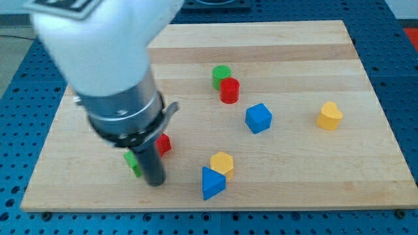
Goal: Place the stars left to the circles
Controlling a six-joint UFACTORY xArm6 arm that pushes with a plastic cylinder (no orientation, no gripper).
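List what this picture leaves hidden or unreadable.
- Red block, camera view: mostly behind the arm's dark collar; shape unreadable.
- Green block, camera view: mostly behind the rod; shape unreadable.
- My tip: sits between those two blocks; contact with either cannot be told.
- Arm's upper part: cut off by the view's top.

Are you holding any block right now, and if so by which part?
Nothing is held; I have no gripper, only a rod. My tip rests on the board between the green block and the red block, both partly hidden behind the rod.
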